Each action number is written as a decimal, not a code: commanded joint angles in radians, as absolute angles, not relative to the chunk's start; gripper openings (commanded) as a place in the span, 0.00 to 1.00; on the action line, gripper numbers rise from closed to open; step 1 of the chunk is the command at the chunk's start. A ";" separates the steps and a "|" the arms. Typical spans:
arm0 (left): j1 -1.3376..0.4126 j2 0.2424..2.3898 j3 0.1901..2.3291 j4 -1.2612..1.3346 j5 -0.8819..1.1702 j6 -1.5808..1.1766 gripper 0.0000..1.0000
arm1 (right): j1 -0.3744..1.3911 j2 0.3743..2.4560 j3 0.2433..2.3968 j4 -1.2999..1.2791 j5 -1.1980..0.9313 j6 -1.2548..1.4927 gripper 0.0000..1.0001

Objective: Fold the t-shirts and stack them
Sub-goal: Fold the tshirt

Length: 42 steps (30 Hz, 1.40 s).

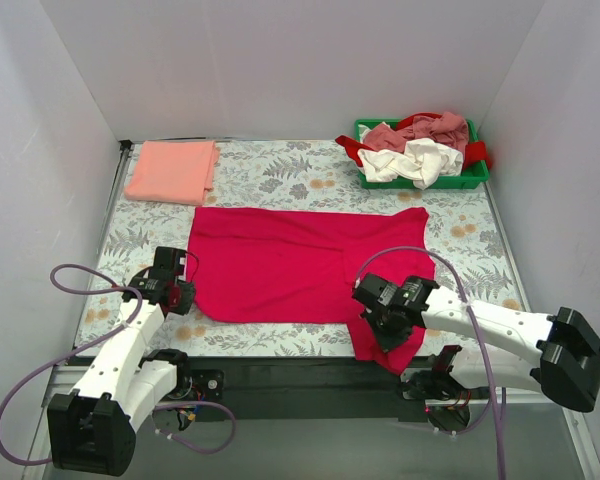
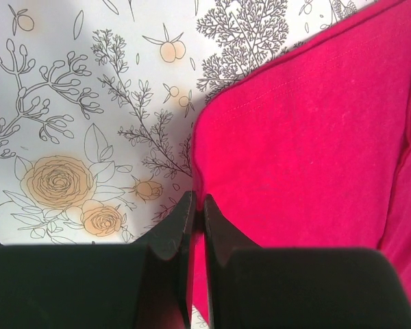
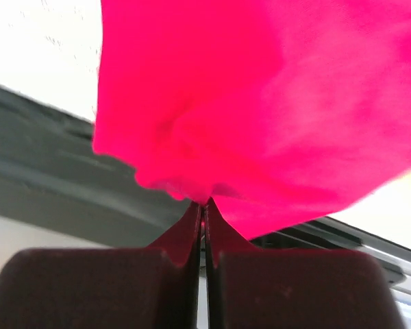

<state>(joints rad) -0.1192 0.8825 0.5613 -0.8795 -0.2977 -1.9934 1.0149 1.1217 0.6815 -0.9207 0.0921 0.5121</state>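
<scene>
A large crimson-red t-shirt [image 1: 300, 262] lies spread across the middle of the table, its near right part hanging over the front edge. My left gripper [image 1: 185, 292] is shut on the shirt's near left corner [image 2: 212, 137], low on the table. My right gripper [image 1: 377, 322] is shut on a bunch of the same red shirt [image 3: 260, 103], lifted at the front edge. A folded salmon-pink t-shirt [image 1: 172, 170] lies at the far left. White [image 1: 415, 160], dusty-pink [image 1: 435, 128] and red [image 1: 352, 150] t-shirts are heaped in the bin.
A green plastic bin [image 1: 475, 180] stands at the far right corner. The table has a floral cloth [image 1: 280, 175]. White walls close in the left, back and right. A black rail [image 1: 280, 375] runs along the front edge.
</scene>
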 commanded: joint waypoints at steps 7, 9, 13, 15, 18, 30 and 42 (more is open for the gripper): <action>-0.117 0.856 0.583 -0.887 -0.333 -2.010 0.00 | 1.028 1.089 0.588 -0.939 -0.178 0.437 0.14; -0.115 0.850 0.580 -0.881 -0.328 -2.008 0.00 | 1.028 1.094 0.591 -0.948 -0.138 0.440 0.37; -0.115 0.850 0.584 -0.879 -0.330 -2.000 0.00 | 1.028 1.121 0.623 -0.934 -0.029 0.442 0.45; -0.115 0.853 0.586 -0.879 -0.327 -1.996 0.00 | 1.028 1.146 0.627 -0.914 0.026 0.443 0.48; -0.115 0.850 0.581 -0.880 -0.325 -1.996 0.00 | 1.034 1.170 0.614 -0.878 0.017 0.440 0.48; -0.117 0.836 0.578 -0.884 -0.322 -1.993 0.00 | 1.055 1.258 0.584 -0.772 0.086 0.531 0.48; -0.115 0.810 0.580 -0.893 -0.327 -1.997 0.00 | 1.055 1.247 0.607 -0.836 0.195 0.618 0.01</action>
<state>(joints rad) -0.1192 0.8230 0.5613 -0.8852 -0.3031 -1.9934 1.0512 1.2549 0.5892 -0.8196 0.0696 0.5732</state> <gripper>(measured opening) 0.033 0.023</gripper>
